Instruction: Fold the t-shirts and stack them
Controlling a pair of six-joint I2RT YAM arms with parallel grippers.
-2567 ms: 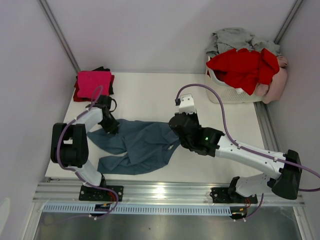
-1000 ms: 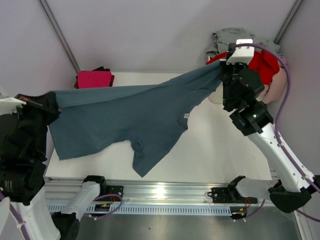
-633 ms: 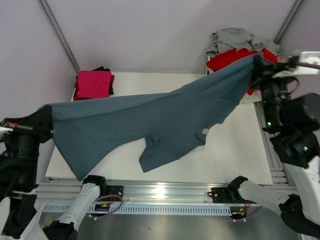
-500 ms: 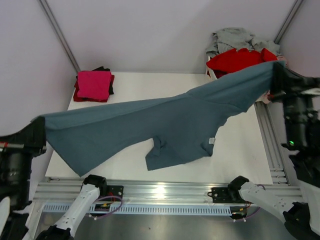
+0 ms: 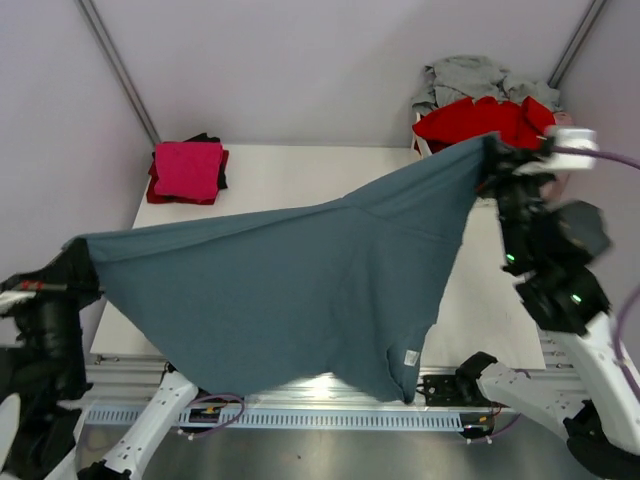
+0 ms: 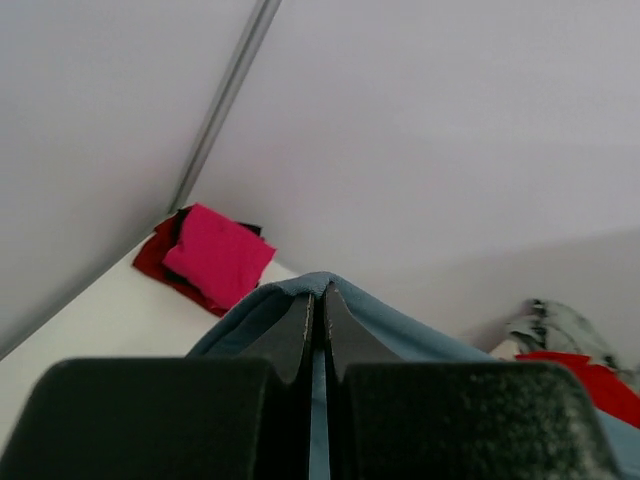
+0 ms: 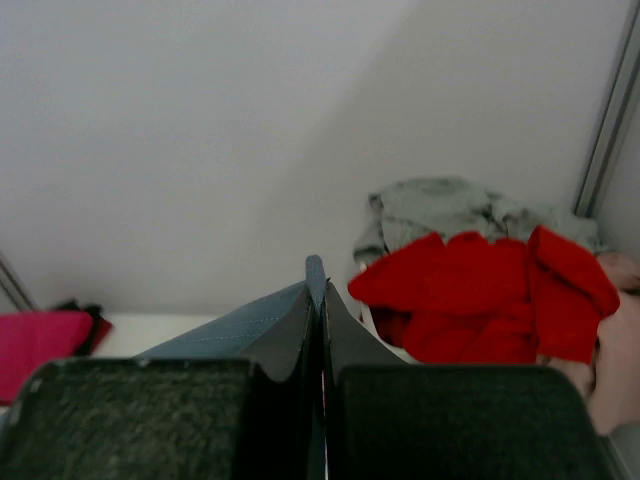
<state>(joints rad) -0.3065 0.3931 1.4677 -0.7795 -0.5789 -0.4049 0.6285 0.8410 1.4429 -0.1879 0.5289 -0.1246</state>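
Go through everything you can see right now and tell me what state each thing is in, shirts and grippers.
slate blue-grey t-shirt: unfolded, held in the air, stretched between both grippers.
left gripper: shut on one edge of that shirt.
right gripper: shut on the opposite edge.
magenta t-shirt: folded, at the far left corner of the table.
red t-shirt: crumpled, in a heap at far right.
grey t-shirt: crumpled, behind the red one.

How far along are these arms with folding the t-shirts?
Early on. Done: a folded magenta t-shirt tops a small stack at the far left of the table. In hand: the blue-grey t-shirt hangs stretched between the left gripper and right gripper, not yet folded. Left: the red t-shirt, grey t-shirt and pale pink t-shirt, heaped far right.
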